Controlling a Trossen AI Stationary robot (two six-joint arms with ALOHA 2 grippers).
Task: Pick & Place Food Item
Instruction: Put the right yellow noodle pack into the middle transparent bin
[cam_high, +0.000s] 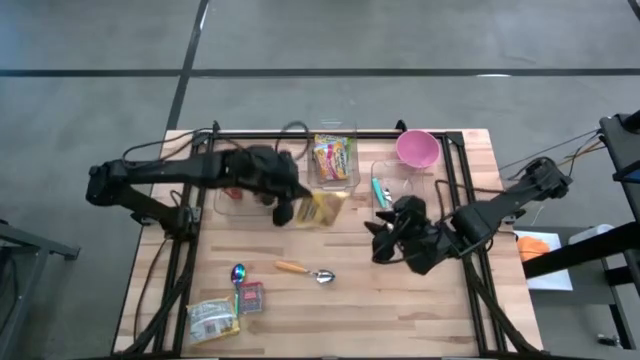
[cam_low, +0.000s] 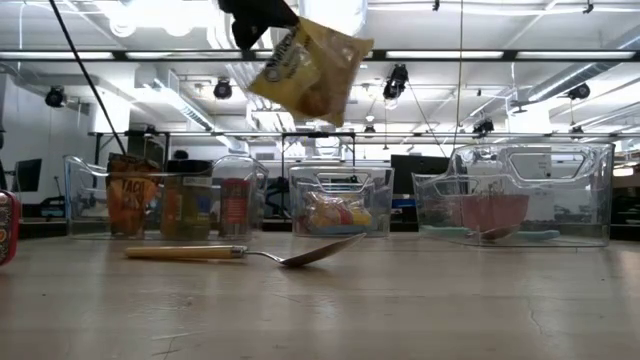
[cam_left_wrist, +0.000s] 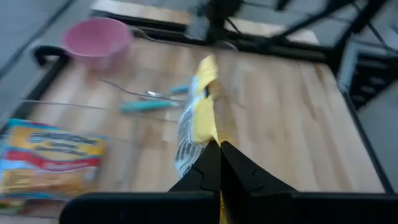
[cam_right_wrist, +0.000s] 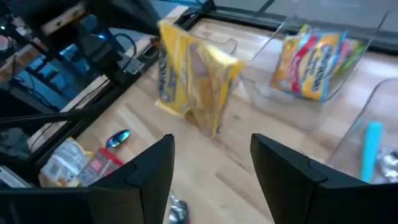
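A yellow snack bag (cam_high: 322, 208) hangs above the table's middle, in front of the clear bins, with my left gripper (cam_high: 287, 207) shut on it. The low view shows the yellow snack bag (cam_low: 312, 66) high over a spoon (cam_low: 240, 253). My right gripper (cam_high: 385, 237) stands open to the bag's right, with nothing between its fingers (cam_right_wrist: 152, 165). In its wrist view the yellow snack bag (cam_right_wrist: 196, 81) hangs ahead of it. A colourful snack bag (cam_high: 333, 158) stands in the middle bin. My left gripper pinches the yellow bag's upper edge (cam_left_wrist: 208, 134) between its two shut fingers, at a corner (cam_low: 268, 42). The fingers slant down from the table's left side. The bag hangs tilted below them, clear of the table and the bins.
Three clear bins stand along the far side: the left one (cam_high: 240, 190), the middle one (cam_high: 350, 180), and the right one (cam_high: 395, 185) with a teal-handled utensil. A pink bowl (cam_high: 417, 148) sits far right. A shiny spoon (cam_high: 238, 272), a red packet (cam_high: 250, 297) and a pale bag (cam_high: 212, 320) lie near left.
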